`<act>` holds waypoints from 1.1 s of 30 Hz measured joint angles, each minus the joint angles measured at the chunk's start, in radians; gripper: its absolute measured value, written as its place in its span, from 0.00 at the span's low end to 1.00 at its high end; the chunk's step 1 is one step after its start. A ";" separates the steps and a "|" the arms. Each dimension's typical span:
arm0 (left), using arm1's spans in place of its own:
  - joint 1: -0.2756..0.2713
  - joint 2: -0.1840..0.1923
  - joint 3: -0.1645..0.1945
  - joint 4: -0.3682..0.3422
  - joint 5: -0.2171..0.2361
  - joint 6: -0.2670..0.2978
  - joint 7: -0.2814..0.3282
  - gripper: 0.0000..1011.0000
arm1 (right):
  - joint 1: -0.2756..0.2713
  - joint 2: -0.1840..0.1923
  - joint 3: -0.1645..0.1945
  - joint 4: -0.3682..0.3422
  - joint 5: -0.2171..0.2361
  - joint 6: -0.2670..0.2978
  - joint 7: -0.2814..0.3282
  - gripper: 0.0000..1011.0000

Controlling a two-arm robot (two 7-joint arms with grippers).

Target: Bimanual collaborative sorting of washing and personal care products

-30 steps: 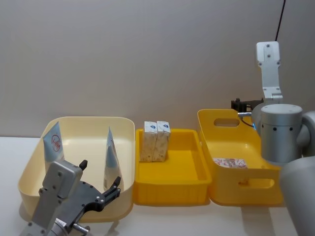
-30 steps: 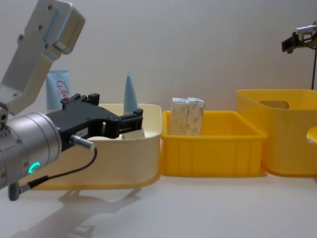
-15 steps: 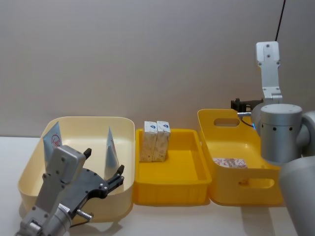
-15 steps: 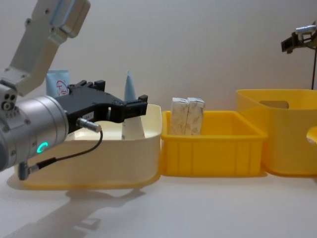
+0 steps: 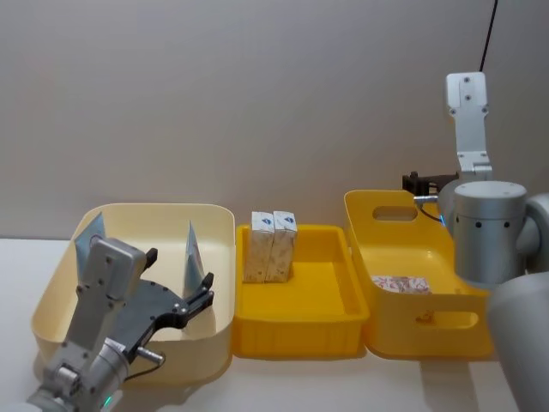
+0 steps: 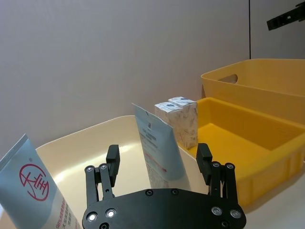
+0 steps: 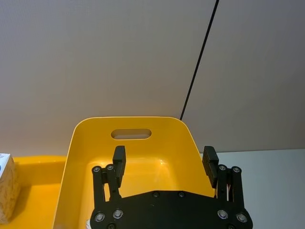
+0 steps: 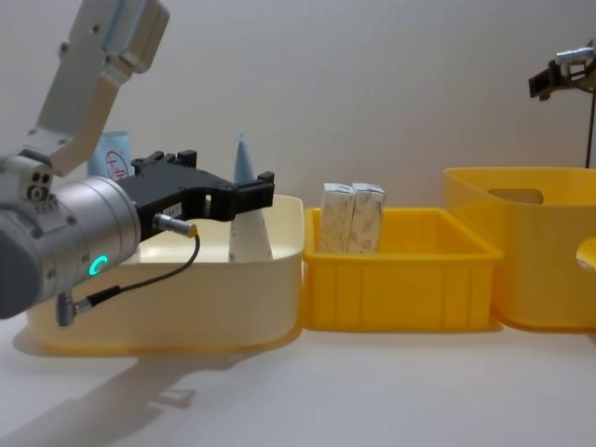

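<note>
Two squeeze tubes stand in the cream bin [image 5: 220, 339]: one at its left wall [image 5: 87, 242], one towards its right [image 5: 193, 256]. My left gripper [image 5: 178, 270] hovers open over the bin's near half with nothing held. In the left wrist view the right-hand tube [image 6: 157, 148] stands just beyond the gap between the fingers, and the other tube [image 6: 33, 191] is off to one side. Two white cartons [image 5: 272, 246] stand upright at the back left of the yellow tray [image 5: 300, 336]. My right gripper [image 7: 164, 155] is open, raised over the handled yellow bin [image 5: 412, 330].
A flat white packet with red print [image 5: 401, 283] lies inside the handled yellow bin. The three containers stand side by side in a row on the white table, with a plain wall close behind. Bare tabletop [image 8: 372, 391] runs along their front.
My left gripper has moved forward and up, from in front of the cream bin to over its inside, closer to the right-hand tube. The right arm has not moved.
</note>
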 joint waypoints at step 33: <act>-0.134 -0.095 0.000 0.206 -0.016 -0.041 -0.075 0.82 | 0.000 0.000 0.000 0.000 0.000 0.000 0.000 0.99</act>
